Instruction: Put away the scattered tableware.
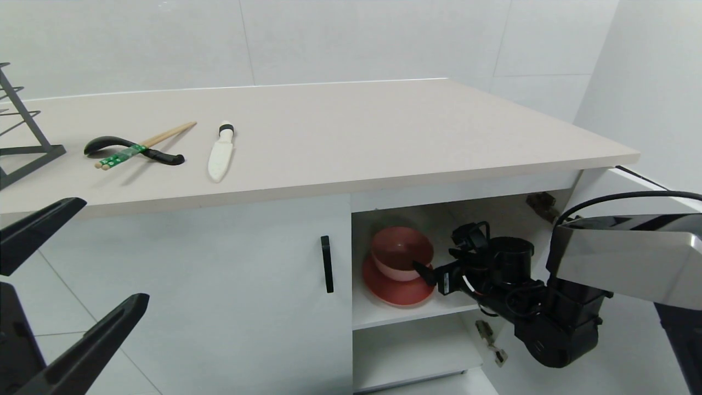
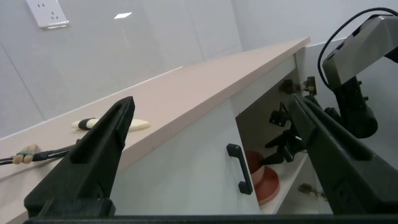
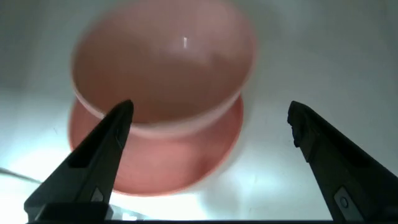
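On the counter (image 1: 356,131) lie a black spoon (image 1: 109,144), a pair of wooden chopsticks (image 1: 148,144) crossing it, and a white knife (image 1: 221,151). In the open cabinet a pink bowl (image 1: 400,252) stands on a red plate (image 1: 395,291). My right gripper (image 1: 425,272) is inside the cabinet, right at the bowl's near rim. In the right wrist view it (image 3: 210,112) is open, with the bowl (image 3: 161,68) and plate (image 3: 186,168) just beyond its fingers. My left gripper (image 1: 107,252) hangs open and empty in front of the counter's left end.
A dark wire rack (image 1: 22,131) stands at the counter's far left. The left cabinet door is closed, with a black handle (image 1: 327,264). A lower shelf (image 1: 411,351) sits under the plate. The right door is swung open beside my right arm.
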Controlling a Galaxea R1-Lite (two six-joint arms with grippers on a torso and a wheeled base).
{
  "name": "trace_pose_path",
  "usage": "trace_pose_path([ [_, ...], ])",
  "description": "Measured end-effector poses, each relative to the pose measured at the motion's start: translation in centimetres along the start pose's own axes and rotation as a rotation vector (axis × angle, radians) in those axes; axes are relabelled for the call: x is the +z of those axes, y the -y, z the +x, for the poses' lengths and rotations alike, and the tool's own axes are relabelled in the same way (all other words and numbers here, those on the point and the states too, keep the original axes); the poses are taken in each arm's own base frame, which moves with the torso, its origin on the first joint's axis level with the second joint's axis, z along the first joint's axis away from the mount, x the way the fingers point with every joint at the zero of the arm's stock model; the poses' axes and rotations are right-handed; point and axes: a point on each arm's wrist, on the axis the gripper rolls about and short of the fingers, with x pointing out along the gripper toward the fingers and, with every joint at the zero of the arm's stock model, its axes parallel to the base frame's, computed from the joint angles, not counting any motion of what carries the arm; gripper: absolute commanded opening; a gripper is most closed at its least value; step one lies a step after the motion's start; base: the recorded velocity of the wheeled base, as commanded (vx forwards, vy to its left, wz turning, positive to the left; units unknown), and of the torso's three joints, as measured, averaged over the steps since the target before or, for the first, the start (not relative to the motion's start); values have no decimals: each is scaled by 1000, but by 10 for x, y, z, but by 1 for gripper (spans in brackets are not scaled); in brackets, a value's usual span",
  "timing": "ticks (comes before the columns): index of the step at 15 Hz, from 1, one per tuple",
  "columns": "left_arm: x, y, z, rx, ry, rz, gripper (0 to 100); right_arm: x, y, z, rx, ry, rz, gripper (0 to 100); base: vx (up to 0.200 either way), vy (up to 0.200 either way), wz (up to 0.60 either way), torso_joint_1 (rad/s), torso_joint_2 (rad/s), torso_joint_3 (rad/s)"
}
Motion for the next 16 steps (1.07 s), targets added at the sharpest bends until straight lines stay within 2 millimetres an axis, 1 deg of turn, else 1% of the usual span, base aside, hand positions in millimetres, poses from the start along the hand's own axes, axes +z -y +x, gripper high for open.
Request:
trace_pose_path([
  [1, 0, 0, 0, 0, 0, 0, 100, 6, -1, -6, 2, 25, -2, 100, 0, 0, 0, 0, 0, 0],
  [3, -2, 0, 0, -3, -14, -6, 100, 14, -8, -28, 15, 42, -11, 100, 0, 0, 0, 0, 0, 0],
  [5, -5, 1, 0, -9, -45, -17, 100, 14, -18, -60, 34, 32, -23, 100, 0, 0, 0, 0, 0, 0],
  [7, -7, 1, 0, -12, -69, -26, 100, 11, -23, -93, 38, -7, -52, 100, 0, 0, 0, 0, 0, 0],
  [9, -12, 3, -2, -18, -114, -38, 100, 17, -26, -130, 39, -7, -73, 100, 0, 0, 0, 0, 0, 0],
  [11, -13, 4, -6, -18, -144, -47, 100, 33, -27, -161, 11, 70, -85, 100, 0, 0, 0, 0, 0, 0],
  [14, -14, 2, -15, 35, -194, -42, 100, 57, -27, -199, -63, 210, -86, 100, 0, 0, 0, 0, 0, 0],
  [16, -14, 5, -31, 85, -249, -66, 100, 65, -26, -223, -88, 244, -89, 100, 0, 0, 0, 0, 0, 0],
])
